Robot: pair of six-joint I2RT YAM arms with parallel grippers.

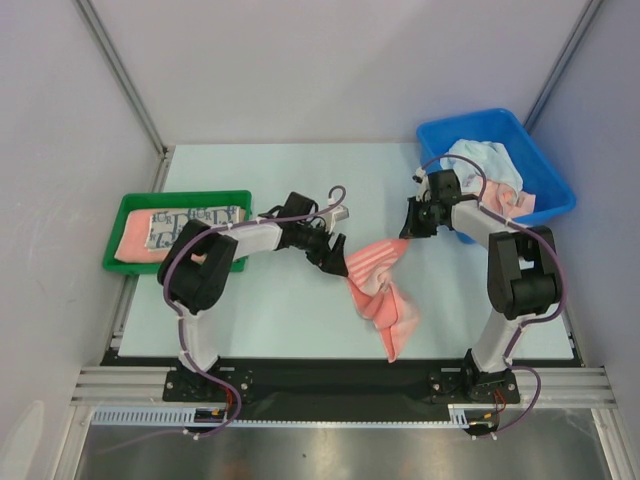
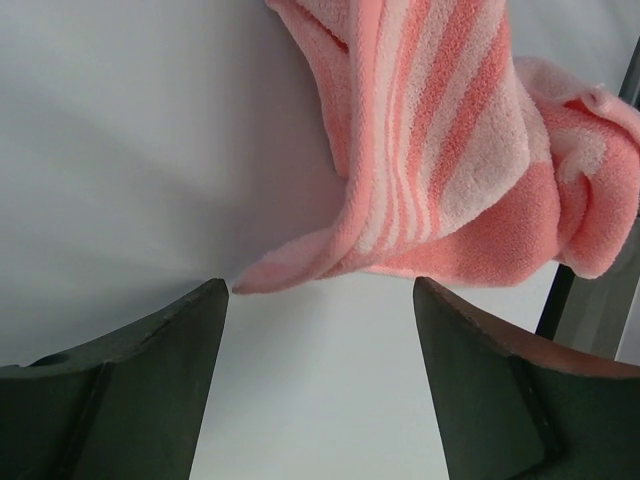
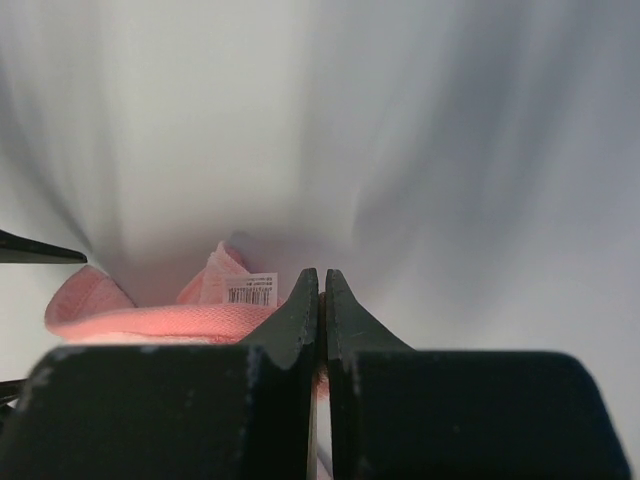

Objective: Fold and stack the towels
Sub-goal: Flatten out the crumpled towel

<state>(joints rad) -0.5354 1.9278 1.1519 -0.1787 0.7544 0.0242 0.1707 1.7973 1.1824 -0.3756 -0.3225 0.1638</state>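
Pinching hard, the right gripper [image 3: 322, 275] has its two fingers pressed flat together, with a thin sliver of pink cloth caught between them. That cloth is a corner of the pink striped towel [image 1: 380, 290], lifted off the table [image 1: 270, 180] near the middle. From that raised corner the towel slopes down and to the left. Then it drops into a crumpled, twisted bunch that rests on the table toward the near edge. The right wrist view shows a small white barcode label [image 3: 250, 290] on the towel just left of the closed fingers.

Over on the other side, the left gripper [image 2: 320, 285] has its fingers spread wide apart with nothing between them. It hangs just beside the towel's left edge. In its own wrist view, a loose pointed flap of the towel lies just beyond the gap, close to the left finger [image 2: 150, 370]. I can't tell whether they touch.

Out at the left side of the table sits the green tray [image 1: 180, 197]. In it lies a folded pink towel [image 1: 133, 240], and a patterned towel [image 1: 195, 222] lies flat on top of that. At the far right is the blue bin [image 1: 470, 122], holding a rumpled pale towel [image 1: 480, 160] and a bit of pink cloth [image 1: 530, 200] by its right wall.
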